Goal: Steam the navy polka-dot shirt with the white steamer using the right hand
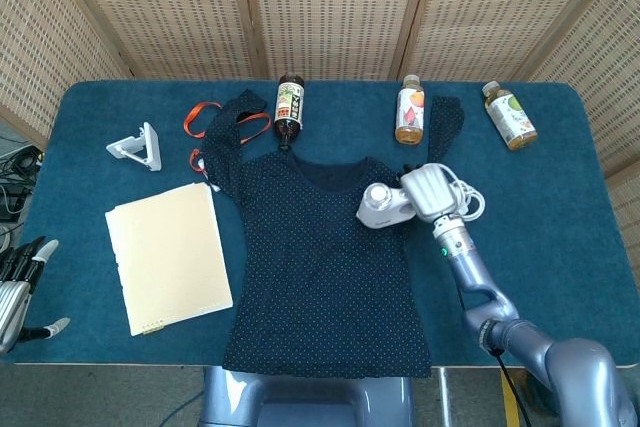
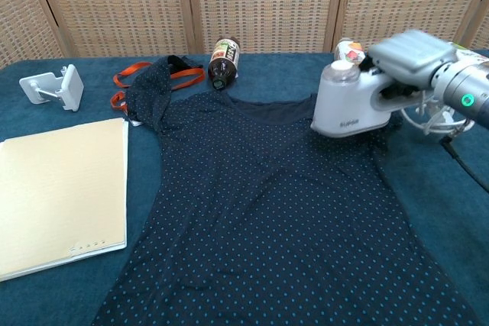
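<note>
The navy polka-dot shirt (image 1: 315, 267) (image 2: 267, 211) lies flat on the blue table, neck toward the back. My right hand (image 1: 428, 190) (image 2: 412, 51) grips the handle of the white steamer (image 1: 382, 206) (image 2: 348, 104), which sits over the shirt's right shoulder, near the sleeve. Its white cord (image 1: 468, 197) loops to the right of the hand. My left hand (image 1: 18, 287) hangs off the table's left edge with its fingers spread, holding nothing; the chest view does not show it.
A cream folder (image 1: 168, 255) lies left of the shirt. A white stand (image 1: 138, 147) and an orange strap (image 1: 205, 117) sit at the back left. Three bottles (image 1: 289, 105) (image 1: 410, 109) (image 1: 510, 115) lie along the back.
</note>
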